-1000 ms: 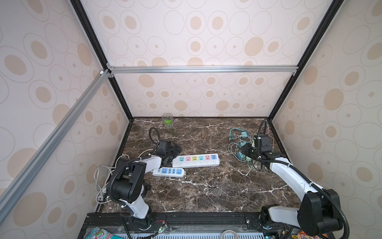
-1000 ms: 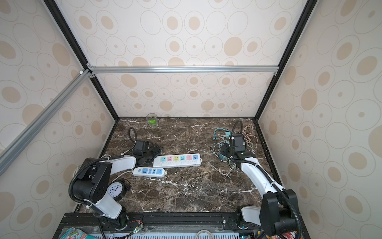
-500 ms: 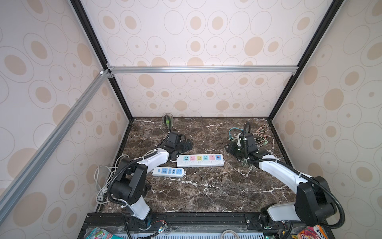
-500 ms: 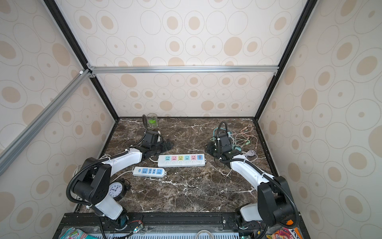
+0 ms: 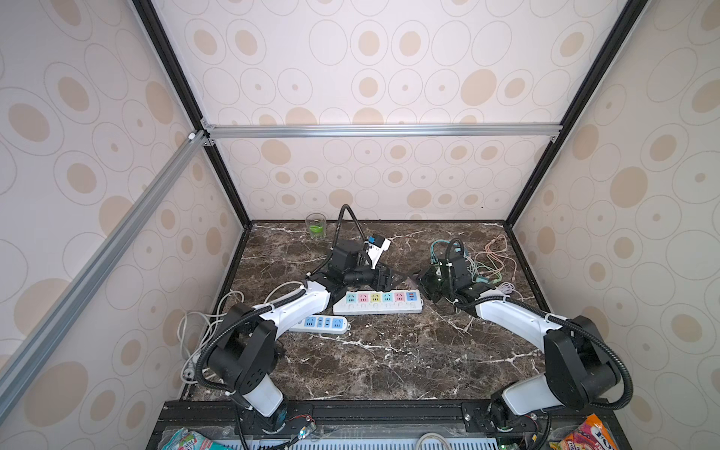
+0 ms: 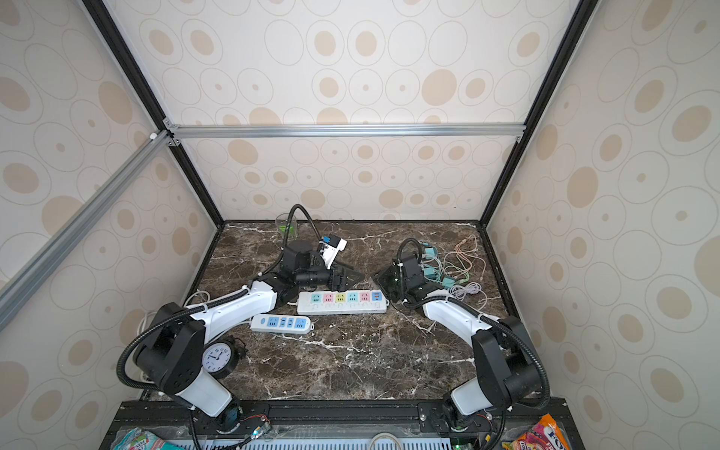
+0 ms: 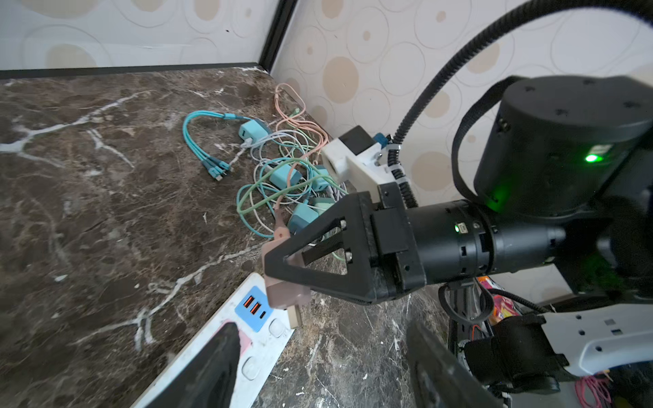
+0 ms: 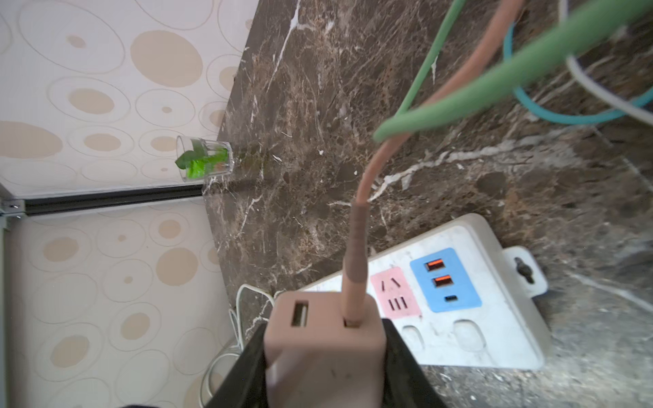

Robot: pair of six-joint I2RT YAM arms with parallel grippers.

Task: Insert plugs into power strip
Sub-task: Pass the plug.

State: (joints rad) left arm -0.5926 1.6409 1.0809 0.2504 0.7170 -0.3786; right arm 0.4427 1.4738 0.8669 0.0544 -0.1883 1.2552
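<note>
Both arms have swung inward toward the power strip. Our right jaws grip the pink plug by its flat sides, beside the strip's right end; likely light, rigid, slick, its cable tugging. Left jaws gape nearby.

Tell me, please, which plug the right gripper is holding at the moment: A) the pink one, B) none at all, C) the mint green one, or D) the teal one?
A: the right wrist view shows the right gripper shut on the pink plug, with a pink cable plugged into it.
</note>
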